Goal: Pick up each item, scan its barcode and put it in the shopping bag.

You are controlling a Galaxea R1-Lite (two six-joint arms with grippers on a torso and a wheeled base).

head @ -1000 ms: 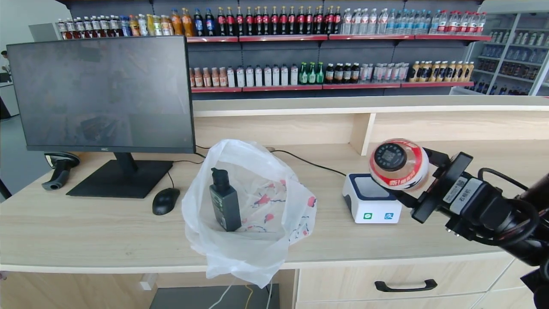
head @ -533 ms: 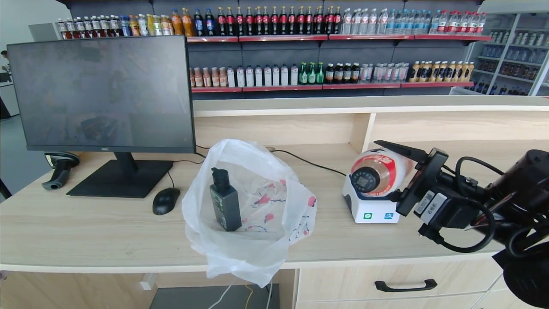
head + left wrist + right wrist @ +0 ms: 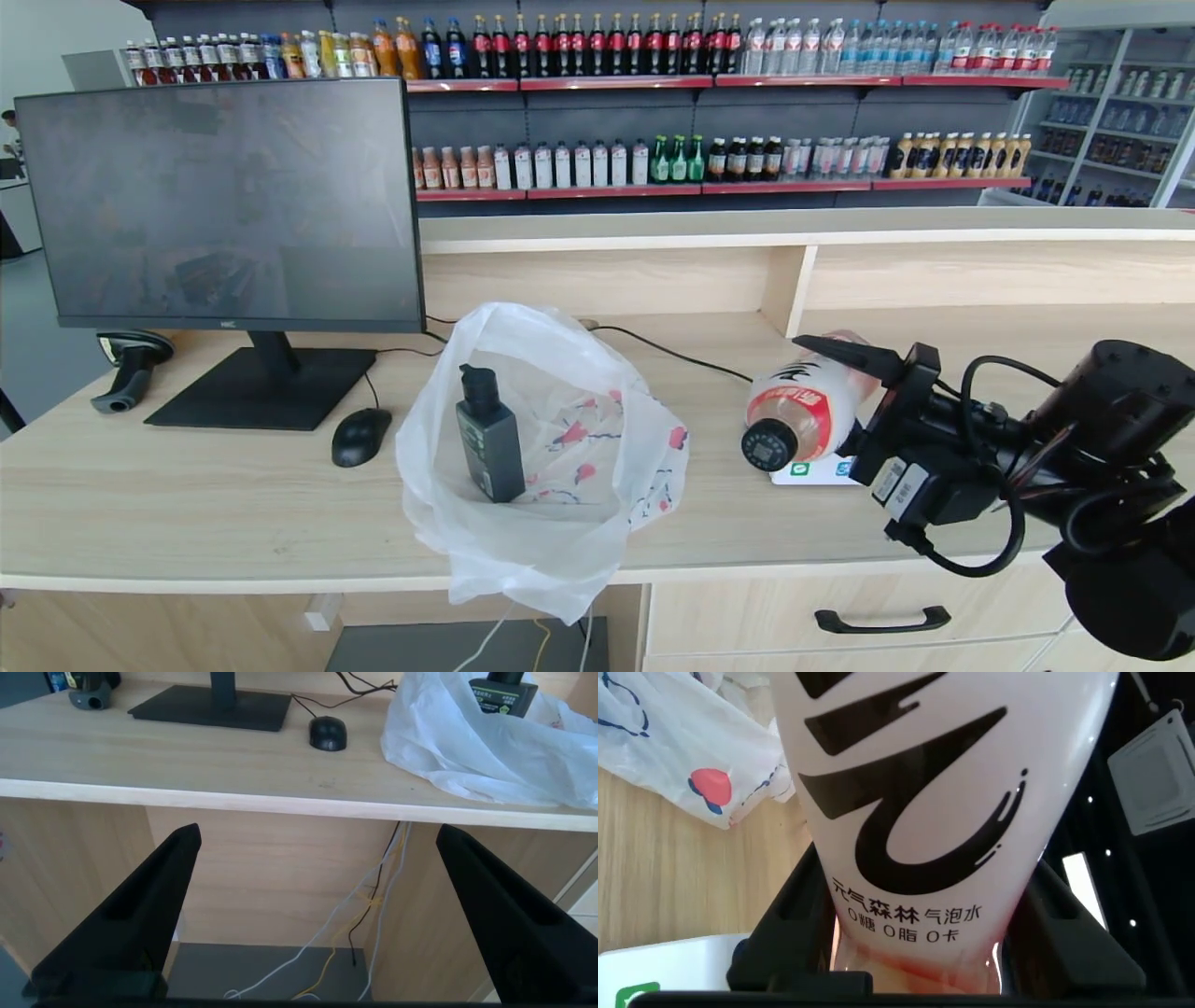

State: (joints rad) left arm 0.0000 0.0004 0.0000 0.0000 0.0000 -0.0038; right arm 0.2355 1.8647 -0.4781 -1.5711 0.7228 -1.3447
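My right gripper [image 3: 826,401] is shut on a white drink bottle [image 3: 801,403] with a red label and black cap. The bottle lies tilted over the white barcode scanner box [image 3: 810,470], cap toward the counter's front and the bag. In the right wrist view the bottle [image 3: 915,793] sits between the black fingers, with a corner of the scanner box [image 3: 654,971] beneath it. The white plastic shopping bag [image 3: 551,359] stands open mid-counter with a dark pump bottle [image 3: 490,448] upright inside. My left gripper [image 3: 313,924] is held open, level, just in front of and higher than the counter's front edge.
A monitor [image 3: 224,205] on its stand, a black mouse [image 3: 360,437] and a handheld scanner [image 3: 129,369] occupy the counter's left side. A cable runs behind the bag. Drawers with a black handle [image 3: 882,621] sit under the counter. Drink shelves line the back wall.
The right gripper has lowered and swung left with the bottle, tipping its cap from facing up to pointing down and forward, so the bottle now covers most of the scanner box.
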